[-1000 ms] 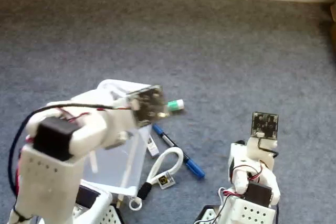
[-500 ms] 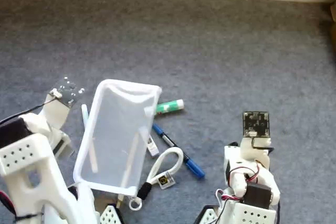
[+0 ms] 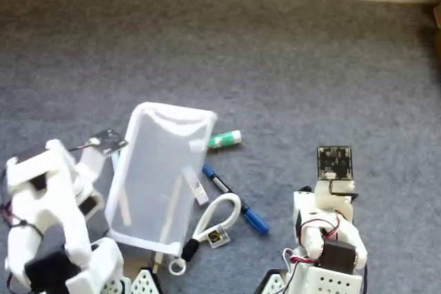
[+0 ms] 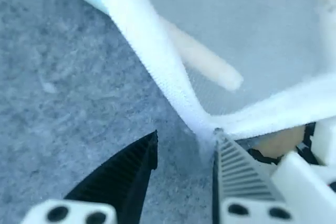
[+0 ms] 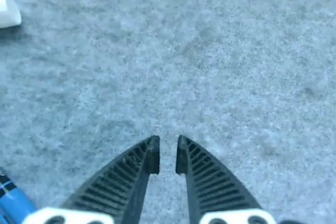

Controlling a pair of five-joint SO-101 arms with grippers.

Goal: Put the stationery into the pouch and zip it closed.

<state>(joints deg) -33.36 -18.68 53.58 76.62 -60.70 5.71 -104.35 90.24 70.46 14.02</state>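
Note:
A translucent white mesh pouch lies on the grey carpet with pale stick-shaped things under it. My left gripper is open low over the carpet at the pouch's left side. One of its fingertips touches a corner of the pouch's white edge band. A green and white glue stick lies just right of the pouch, and a blue pen lies below it. My right gripper hovers partly open over bare carpet, with the pen's blue end and the glue stick's white cap off to one side.
A white strap loop with a small tag and a ring lies by the pouch's near right corner. The left arm's body and the right arm's base stand at the near edge. Open carpet stretches across the far half.
The left arm has swung off the top of the pouch to its left side and come down close to the edge. The pouch has shifted slightly. The right arm barely moved.

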